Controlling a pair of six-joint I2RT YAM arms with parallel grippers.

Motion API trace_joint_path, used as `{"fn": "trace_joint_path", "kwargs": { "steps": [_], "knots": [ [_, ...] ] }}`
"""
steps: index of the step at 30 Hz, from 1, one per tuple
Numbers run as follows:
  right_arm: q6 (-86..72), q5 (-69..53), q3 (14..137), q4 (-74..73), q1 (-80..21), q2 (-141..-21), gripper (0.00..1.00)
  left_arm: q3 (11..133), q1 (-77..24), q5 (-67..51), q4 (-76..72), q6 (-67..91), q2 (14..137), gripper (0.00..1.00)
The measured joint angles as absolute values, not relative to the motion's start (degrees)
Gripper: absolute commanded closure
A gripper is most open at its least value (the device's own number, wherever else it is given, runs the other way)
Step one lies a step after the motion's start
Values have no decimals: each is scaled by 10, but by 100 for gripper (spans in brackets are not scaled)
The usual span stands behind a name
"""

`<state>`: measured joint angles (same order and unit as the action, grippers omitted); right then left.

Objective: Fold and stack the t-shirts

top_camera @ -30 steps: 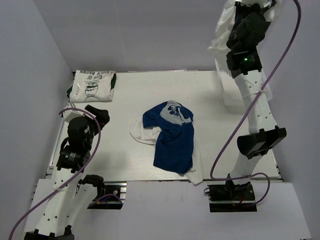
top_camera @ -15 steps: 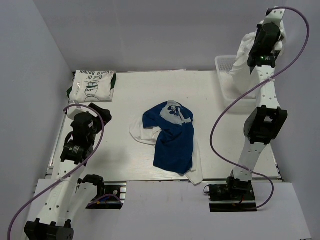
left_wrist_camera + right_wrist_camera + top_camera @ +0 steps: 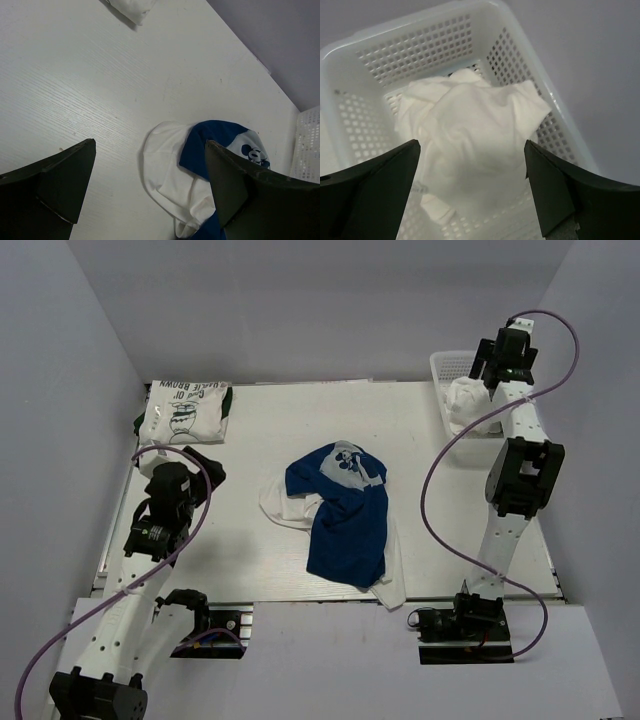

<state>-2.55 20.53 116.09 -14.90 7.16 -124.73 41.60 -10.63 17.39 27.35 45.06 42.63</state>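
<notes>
The right gripper, fingers spread wide and holding nothing, hangs over the mesh basket at the far right corner of the tabletop, where a crumpled white t-shirt lies heaped. A clean lift probably means dropping onto the highest fold and pinching cloth only, clear of the mesh. The left gripper, likewise parted and empty, hovers near a blue t-shirt sprawled mid-tabletop. A folded green-print t-shirt sits far left.
</notes>
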Motion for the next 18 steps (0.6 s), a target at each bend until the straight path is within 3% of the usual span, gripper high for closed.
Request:
{"fn": "trace_joint_path", "kwargs": {
  "steps": [6, 12, 18],
  "knots": [
    [-18, 121, 1025, -174, 35, -1091, 10, 406, -106, 152, 271, 450, 408, 1],
    [-18, 58, 851, -115, -112, -870, 10, 390, -106, 117, 268, 449, 402, 1],
    [-35, 54, 722, -84, -270, -840, 10, 389, -107, 88, 268, 449, 401, 1]
  ]
}}
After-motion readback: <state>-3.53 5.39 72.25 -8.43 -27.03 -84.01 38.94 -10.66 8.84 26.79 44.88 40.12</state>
